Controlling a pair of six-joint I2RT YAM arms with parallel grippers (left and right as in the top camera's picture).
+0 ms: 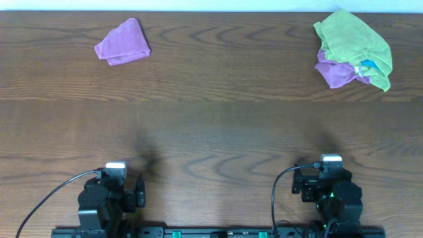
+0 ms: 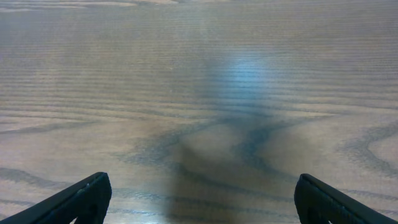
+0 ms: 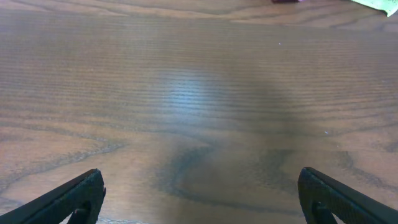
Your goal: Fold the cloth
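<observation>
A folded purple cloth [image 1: 122,42] lies at the far left of the table. At the far right a crumpled green cloth [image 1: 353,41] lies on top of a purple cloth [image 1: 336,71], with a bit of blue [image 1: 367,65] showing. My left gripper [image 2: 200,196] is open and empty over bare wood near the front edge, seen in the overhead view [image 1: 115,182]. My right gripper [image 3: 199,196] is open and empty too, at the front right [image 1: 330,175]. A green edge of the pile [image 3: 379,4] shows at the top of the right wrist view.
The dark wood table [image 1: 211,125] spans the whole view. Black cables [image 1: 53,192] run from each wrist camera toward the front edge. A white wall strip runs along the far edge.
</observation>
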